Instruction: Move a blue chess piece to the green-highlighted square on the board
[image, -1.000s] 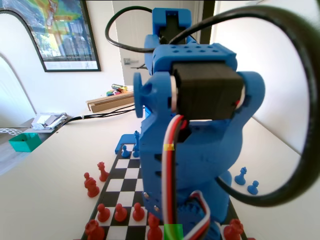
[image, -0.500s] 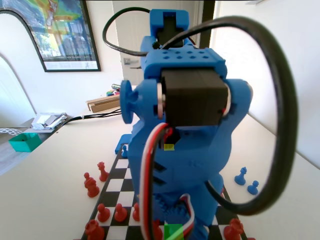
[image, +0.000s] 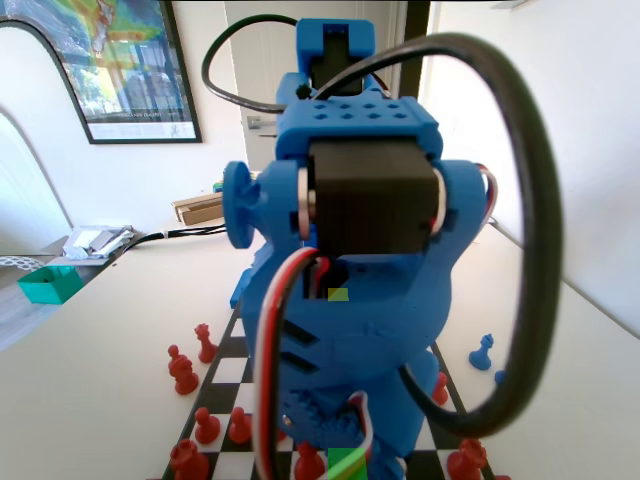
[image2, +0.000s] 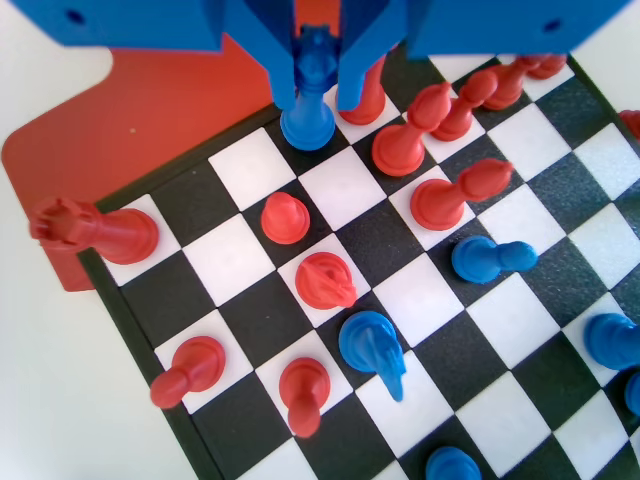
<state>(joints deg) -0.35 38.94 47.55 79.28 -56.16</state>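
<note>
In the wrist view my gripper (image2: 315, 98) hangs from the top edge, shut on the blue chess piece (image2: 308, 118), with a jaw on each side of its slim stem. The piece stands upright, its round base at a dark square in the last row of the board (image2: 230, 262); whether it touches I cannot tell. In the fixed view the blue arm (image: 350, 300) looms close and hides the gripper and piece. The green-highlighted square (image: 347, 464) peeks out at the bottom edge under the arm.
Red pieces crowd around the held piece: a pawn (image2: 285, 217), a tall piece (image2: 400, 145), a rook (image2: 92, 230) at the corner. Blue pieces (image2: 372, 348) (image2: 487, 258) stand nearer the middle. Captured red pieces (image: 184, 370) and a blue pawn (image: 483, 352) sit beside the board.
In the fixed view the arm has swung left and come lower and nearer the camera, covering more of the board and one of the blue pawns on the right.
</note>
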